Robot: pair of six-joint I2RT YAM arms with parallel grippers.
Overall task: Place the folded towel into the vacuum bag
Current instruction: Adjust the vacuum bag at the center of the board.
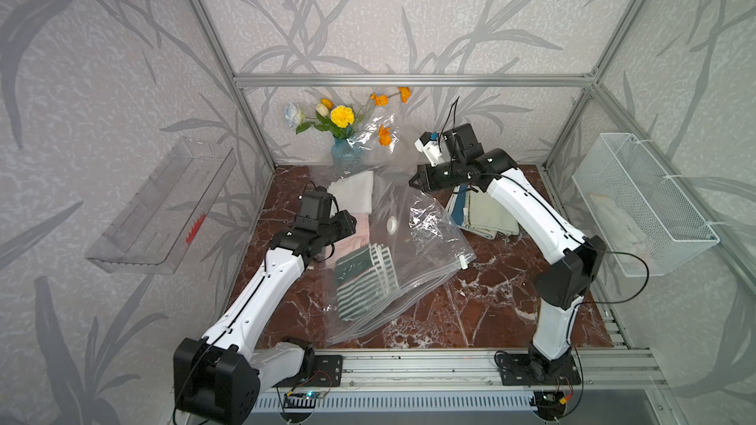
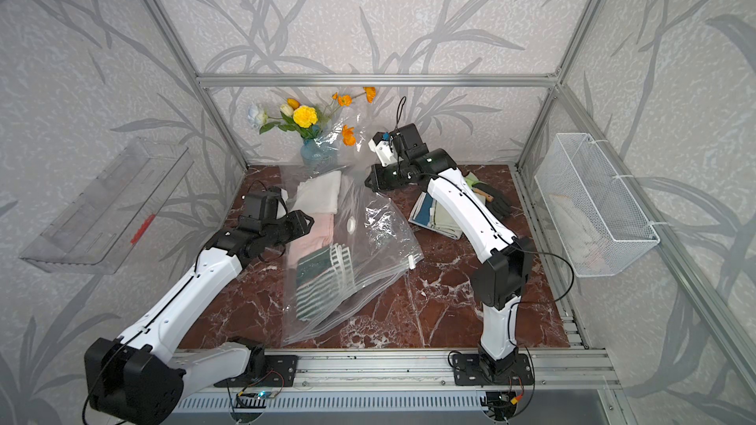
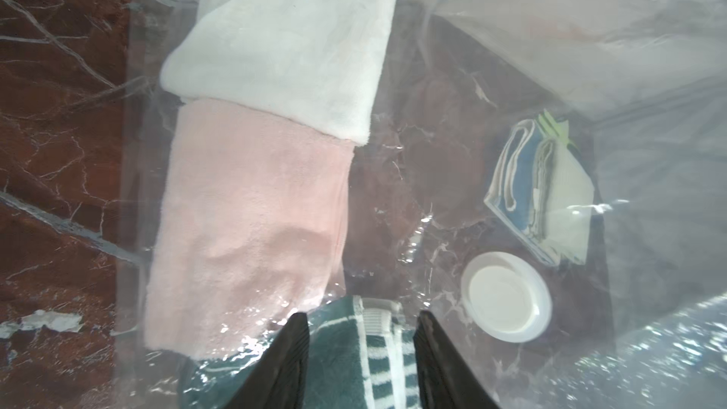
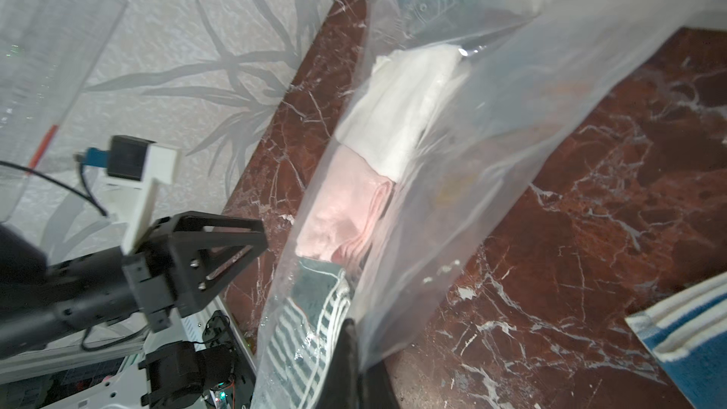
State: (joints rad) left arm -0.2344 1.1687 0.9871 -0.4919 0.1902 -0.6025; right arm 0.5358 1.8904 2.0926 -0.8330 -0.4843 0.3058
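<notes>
On the table (image 1: 491, 304), the bag (image 1: 433, 251) lies with the green towel (image 1: 356, 275) and a pink towel (image 3: 251, 210) inside. My right gripper (image 1: 414, 184) pinches the bag's upper film tight; my left gripper (image 3: 360, 320) hovers over the green towel, fingers apart, gripping nothing.

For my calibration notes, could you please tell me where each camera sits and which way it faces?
Top views: high at the front, looking down at the table; both arms show whole.
Left wrist: over the vacuum bag, looking down at the pink towel and valve cap; left gripper shows, open.
Right wrist: beside the raised bag, facing the left arm; right gripper shows, shut on the bag.
Shared: both wrist views show the pink towel.
</notes>
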